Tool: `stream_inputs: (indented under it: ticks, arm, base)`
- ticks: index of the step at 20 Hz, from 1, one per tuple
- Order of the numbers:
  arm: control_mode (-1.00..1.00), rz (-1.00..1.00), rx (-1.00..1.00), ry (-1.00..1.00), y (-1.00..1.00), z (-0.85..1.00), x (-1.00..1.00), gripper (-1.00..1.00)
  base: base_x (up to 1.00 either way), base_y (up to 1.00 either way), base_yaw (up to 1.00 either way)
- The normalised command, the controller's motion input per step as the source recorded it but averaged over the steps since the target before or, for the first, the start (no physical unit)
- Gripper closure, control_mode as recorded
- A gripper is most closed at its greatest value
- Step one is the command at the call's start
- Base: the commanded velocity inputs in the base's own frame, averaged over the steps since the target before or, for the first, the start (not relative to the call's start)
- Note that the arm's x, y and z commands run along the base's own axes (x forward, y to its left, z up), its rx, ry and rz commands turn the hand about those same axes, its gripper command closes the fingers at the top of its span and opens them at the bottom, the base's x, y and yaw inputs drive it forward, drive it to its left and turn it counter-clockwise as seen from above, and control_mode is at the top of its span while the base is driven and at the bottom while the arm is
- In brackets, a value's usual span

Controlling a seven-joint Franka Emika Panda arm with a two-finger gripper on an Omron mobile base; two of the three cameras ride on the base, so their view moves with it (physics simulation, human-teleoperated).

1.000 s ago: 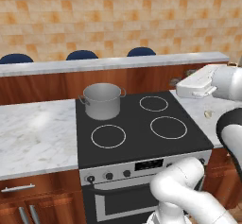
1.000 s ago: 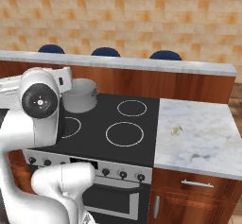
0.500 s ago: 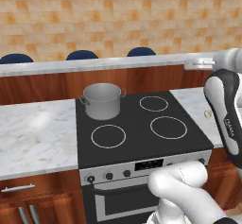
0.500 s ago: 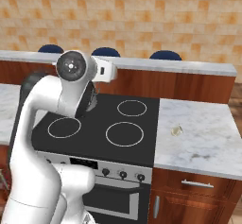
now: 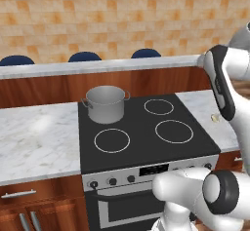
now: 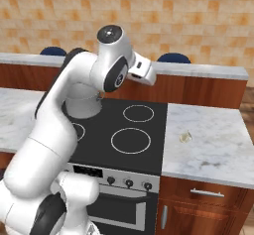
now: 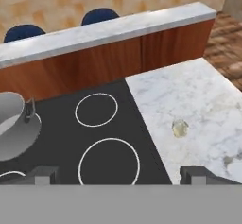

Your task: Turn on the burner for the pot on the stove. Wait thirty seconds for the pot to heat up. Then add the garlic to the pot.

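Stove (image 5: 141,132), black glass, four white-ringed zones, set between two marble counters; none of the rings shows red in any view. Silver control strip with black knobs (image 5: 113,181) and a small display is seen in both base views, along with the oven door below; the hand view cuts off before the strip.

Pot (image 5: 105,103), grey brushed metal, straight-sided, two small loop handles, standing upright on the rear left ring. The left base view shows it whole. In the right base view the arm's white links cover its left and upper parts, leaving most of its body in sight. The hand view catches its right part, with rim, inside, side wall and one handle (image 7: 14,124), at the left edge.

Garlic (image 7: 179,128), small pale roundish bulb, lying on the right counter (image 7: 198,100) near the stove's edge, well apart from the pot. It appears as a tiny pale speck in the left base view (image 5: 214,118) and a little clearer in the right base view (image 6: 184,137).

Gripper (image 7: 120,176), fingers spread wide, nothing between them; its two dark tips rise at the bottom of the hand view, above the front right ring and counter edge, with the garlic farther ahead.

Raised bar ledge (image 5: 97,67) behind the stove, three blue chair backs beyond it.
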Motion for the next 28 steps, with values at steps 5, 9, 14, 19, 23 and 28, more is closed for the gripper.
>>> stream_inputs:
  ticks: [5,9,14,19,23,28]
  arm:
    - [-1.0,-0.09,0.0,0.29,-0.48,-0.67,0.42,-1.0]
    - [-1.0,-0.01,0.0,0.17,-0.44,-0.72,0.08,-1.0]
    - [-1.0,0.0,0.0,0.03,-0.34,-0.63,0.0,-1.0]
    - [-1.0,0.0,0.0,0.0,-0.28,-0.47,0.09,-1.0]
    - [-1.0,0.0,0.0,0.0,-0.24,-0.42,0.16,-1.0]
    - [-1.0,0.0,0.0,0.0,-0.3,-0.51,0.17,-1.0]
  base:
    - [0.0,0.0,0.0]
    - [0.0,0.0,0.0]
    - [0.0,0.0,0.0]
    - [0.0,0.0,0.0]
    - [0.0,0.0,0.0]
    - [0.0,0.0,0.0]
